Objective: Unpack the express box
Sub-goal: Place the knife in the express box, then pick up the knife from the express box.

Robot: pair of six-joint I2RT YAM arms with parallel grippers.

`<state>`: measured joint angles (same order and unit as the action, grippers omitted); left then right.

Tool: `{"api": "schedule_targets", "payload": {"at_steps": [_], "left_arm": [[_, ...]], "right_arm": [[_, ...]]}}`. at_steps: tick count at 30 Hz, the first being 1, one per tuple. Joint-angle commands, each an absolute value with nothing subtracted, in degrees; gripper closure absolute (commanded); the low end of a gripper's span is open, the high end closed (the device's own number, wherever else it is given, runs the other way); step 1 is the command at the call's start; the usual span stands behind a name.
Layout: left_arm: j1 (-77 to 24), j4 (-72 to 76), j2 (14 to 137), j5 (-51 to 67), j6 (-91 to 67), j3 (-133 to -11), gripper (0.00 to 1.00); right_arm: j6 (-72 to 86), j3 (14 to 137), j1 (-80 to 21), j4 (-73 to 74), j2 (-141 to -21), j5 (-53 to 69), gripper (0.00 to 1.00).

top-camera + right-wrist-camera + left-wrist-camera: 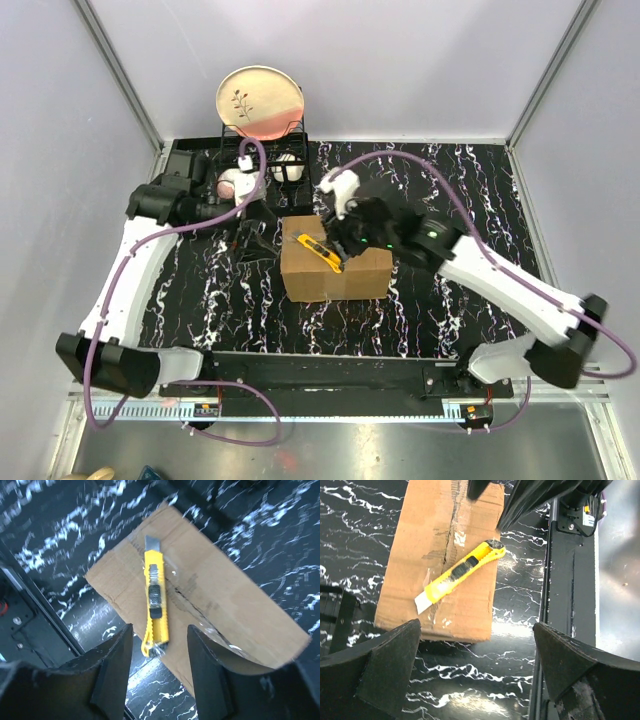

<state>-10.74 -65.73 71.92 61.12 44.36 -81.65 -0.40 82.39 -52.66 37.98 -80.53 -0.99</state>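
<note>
One express box (335, 272), top view: mid-tabletop (420, 310), yellow utility knife (325, 254) lying on it. Left wrist: left fingers (385, 665) spread wide, empty. Right wrist: right fingers (112, 670) parted, flanking the knife's handle, gripping nothing.

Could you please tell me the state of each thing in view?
express box: flaps closed.
utility knife: lying on the express box, blade out.
left pincer: open, empty.
right pincer: open above the utility knife, not gripping it.
plate: standing on edge.
</note>
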Motion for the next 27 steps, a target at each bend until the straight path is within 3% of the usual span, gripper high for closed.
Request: {"api": "schedule_targets", "payload": {"at_steps": [1, 11, 21, 27], "left_arm": [[-15.9, -62.6, 76.5, 58.1, 53.7, -85.2, 0.01], [-23.1, -68.6, 87.8, 53.4, 75.0, -91.5, 0.08], [-27.5, -73.4, 94.6, 46.8, 80.7, -97.4, 0.24], [-28.2, -75.3, 96.8, 45.4, 82.4, -97.4, 0.27]], "right_arm": [[5.3, 80.4, -50.5, 33.1, -68.8, -6.2, 0.46], [13.2, 73.9, -45.9, 31.1, -58.3, -1.7, 0.45], [14.9, 72.3, -45.6, 31.0, -56.7, -1.0, 0.45], [15.3, 72.2, -45.4, 31.0, -55.5, -0.7, 0.44]]}}
